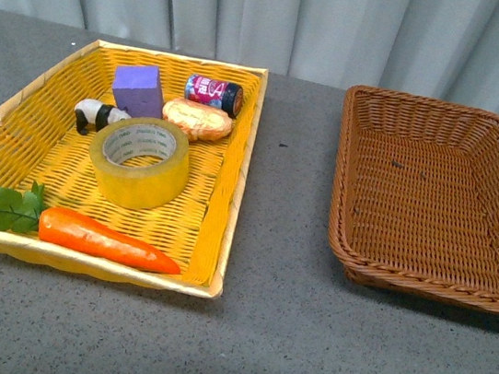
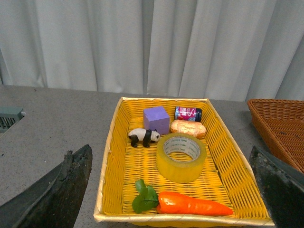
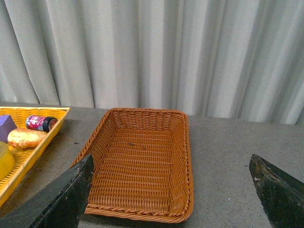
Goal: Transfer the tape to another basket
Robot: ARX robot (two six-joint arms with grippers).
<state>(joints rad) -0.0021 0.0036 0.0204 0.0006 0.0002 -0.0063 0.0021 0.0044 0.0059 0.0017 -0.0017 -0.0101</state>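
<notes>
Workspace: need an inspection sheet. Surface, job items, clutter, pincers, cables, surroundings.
Surface: grey speckled table.
Job's things: tape lies flat in the yellow basket; brown basket stands to its right, apart, nothing in it but a tiny dark speck.
Clutter: carrot, purple block, panda figure, bread roll, small can, all in the yellow basket.
Grippers: left pincer open, holding nothing; right pincer open, holding nothing.
Cables: nothing seen.
Surroundings: pale curtain behind the table.

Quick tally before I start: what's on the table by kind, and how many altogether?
Baskets: 2, yellow basket and brown basket
Tape: 1
Carrot: 1
Bread: 1
Can: 1
Purple block: 1
Panda figure: 1
Total: 8
</notes>
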